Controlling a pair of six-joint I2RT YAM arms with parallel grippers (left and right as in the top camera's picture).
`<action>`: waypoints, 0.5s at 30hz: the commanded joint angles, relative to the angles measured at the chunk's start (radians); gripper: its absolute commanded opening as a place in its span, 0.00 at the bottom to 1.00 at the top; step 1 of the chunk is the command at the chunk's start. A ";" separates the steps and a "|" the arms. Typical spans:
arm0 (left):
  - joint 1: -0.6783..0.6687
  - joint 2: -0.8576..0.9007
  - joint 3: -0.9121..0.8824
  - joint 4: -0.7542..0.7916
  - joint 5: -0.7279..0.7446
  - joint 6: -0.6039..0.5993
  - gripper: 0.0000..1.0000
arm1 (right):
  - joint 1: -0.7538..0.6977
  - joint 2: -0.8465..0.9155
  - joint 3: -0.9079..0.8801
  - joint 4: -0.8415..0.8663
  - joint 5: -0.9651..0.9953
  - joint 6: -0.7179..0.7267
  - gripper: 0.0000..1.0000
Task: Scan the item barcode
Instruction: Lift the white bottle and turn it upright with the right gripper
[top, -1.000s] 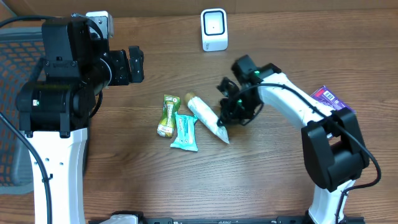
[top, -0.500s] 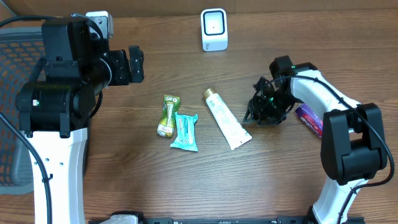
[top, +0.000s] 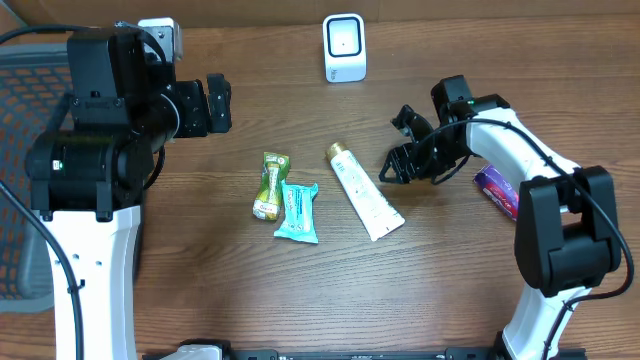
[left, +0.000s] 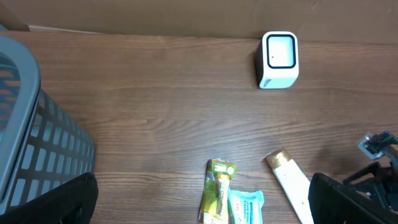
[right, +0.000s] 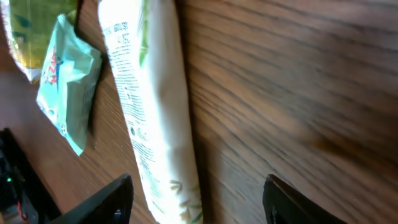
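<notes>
Lying flat on the grained wooden table (top: 450, 290), the soft white tube (top: 367, 205) with its gold cap sat between a crinkled teal wrapper (top: 298, 211) and the right gripper (top: 398, 145). That gripper's jaws stood well apart and empty just beside the tube, its arm bent low. The left gripper (top: 215, 103) gaped wide, held high, gripping nothing.

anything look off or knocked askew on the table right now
Nothing spilled or damaged. The white tube lies flat at a slant, loose beside the open right gripper. The green pouch and teal wrapper lie close enough to seem touching. The purple packet is partly hidden under the right arm.
</notes>
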 joint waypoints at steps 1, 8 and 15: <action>0.003 0.005 0.008 0.000 -0.006 0.012 1.00 | 0.034 0.023 -0.047 0.034 -0.066 -0.026 0.67; 0.003 0.005 0.008 0.000 -0.006 0.012 1.00 | 0.076 0.032 -0.136 0.125 -0.084 0.013 0.67; 0.003 0.005 0.008 0.000 -0.006 0.012 0.99 | 0.090 0.034 -0.209 0.230 -0.132 0.094 0.31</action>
